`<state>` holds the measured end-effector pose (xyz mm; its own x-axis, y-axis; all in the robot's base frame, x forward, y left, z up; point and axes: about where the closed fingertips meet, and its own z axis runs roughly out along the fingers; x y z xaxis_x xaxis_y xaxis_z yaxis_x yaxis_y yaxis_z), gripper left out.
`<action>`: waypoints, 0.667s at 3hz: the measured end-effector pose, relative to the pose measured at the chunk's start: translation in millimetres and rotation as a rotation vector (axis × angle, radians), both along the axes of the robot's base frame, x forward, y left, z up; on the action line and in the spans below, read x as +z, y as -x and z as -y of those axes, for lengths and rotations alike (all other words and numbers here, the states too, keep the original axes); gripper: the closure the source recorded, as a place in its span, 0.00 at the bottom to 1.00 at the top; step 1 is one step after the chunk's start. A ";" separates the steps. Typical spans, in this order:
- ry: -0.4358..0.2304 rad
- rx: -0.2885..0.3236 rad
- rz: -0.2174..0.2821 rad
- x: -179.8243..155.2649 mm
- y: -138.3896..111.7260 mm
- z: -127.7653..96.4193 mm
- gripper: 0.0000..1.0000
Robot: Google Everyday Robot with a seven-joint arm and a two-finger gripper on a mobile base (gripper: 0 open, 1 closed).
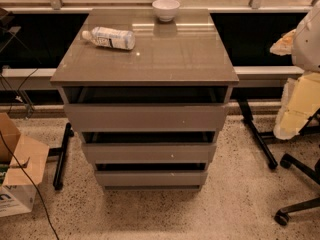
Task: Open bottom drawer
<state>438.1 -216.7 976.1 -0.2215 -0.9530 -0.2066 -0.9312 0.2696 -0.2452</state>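
Glossy, reflective cabinet top (pixel 165 54), smooth matt bottom drawer (pixel 150 178), speckled stone floor (pixel 240 204).

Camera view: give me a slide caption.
Grey cabinet, bottom drawer closed, bottle and bowl on top; gripper in view.

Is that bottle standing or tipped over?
Tipped: the bottle lies on its side on the cabinet top. The gripper is partly in view.

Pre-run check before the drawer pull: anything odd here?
Water bottle lies on its side on the cabinet top, front-left of the bowl. Bottom drawer looks shut. Gripper in view.
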 end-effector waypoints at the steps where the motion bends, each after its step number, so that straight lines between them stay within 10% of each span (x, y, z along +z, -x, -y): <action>1: 0.000 0.000 0.000 0.0 0.0 0.0 0.00; 2: -0.036 0.019 0.016 -13.9 -7.6 -12.5 0.00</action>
<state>445.8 -204.2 962.2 -0.2000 -0.9489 -0.2441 -0.9322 0.2610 -0.2508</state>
